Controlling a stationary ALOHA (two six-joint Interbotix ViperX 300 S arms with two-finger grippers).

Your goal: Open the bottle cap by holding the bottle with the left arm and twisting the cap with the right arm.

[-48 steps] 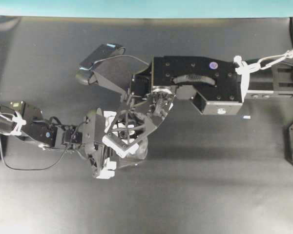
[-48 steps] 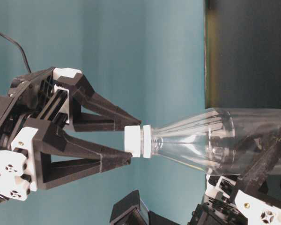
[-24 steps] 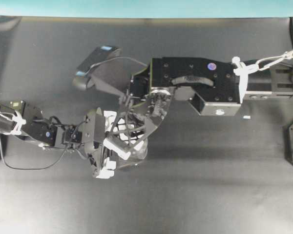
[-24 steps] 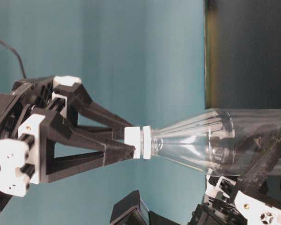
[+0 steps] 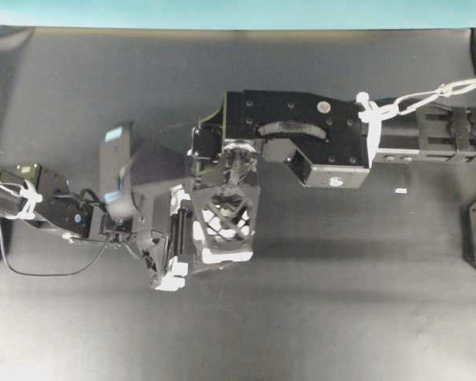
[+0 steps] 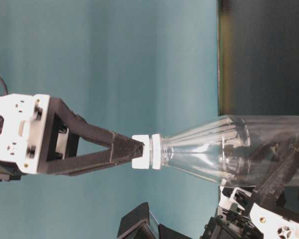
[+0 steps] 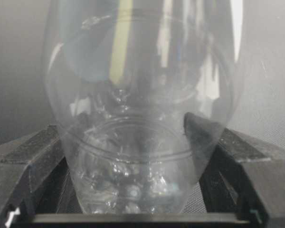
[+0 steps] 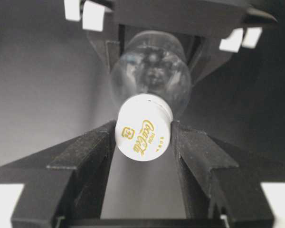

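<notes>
The clear bottle stands on the table with its neck pointing at the right gripper. My left gripper is shut on the bottle's lower body, one black finger pressed against each side. The white bottle cap, with gold lettering on top, sits between the right gripper's fingers, which touch both its sides, so it is shut on the cap. In the overhead view the right gripper covers the cap and most of the bottle, with the left gripper just beside it.
The right arm's boxy housing reaches in from the right over the dark table. A tiny white sliver lies on the table at right. A teal wall is behind.
The right gripper's fingers closed onto the cap, then its wrist rolled about an eighth of a turn, so one finger now hides the other in the table-level view. The left gripper and the bottle stayed put.
</notes>
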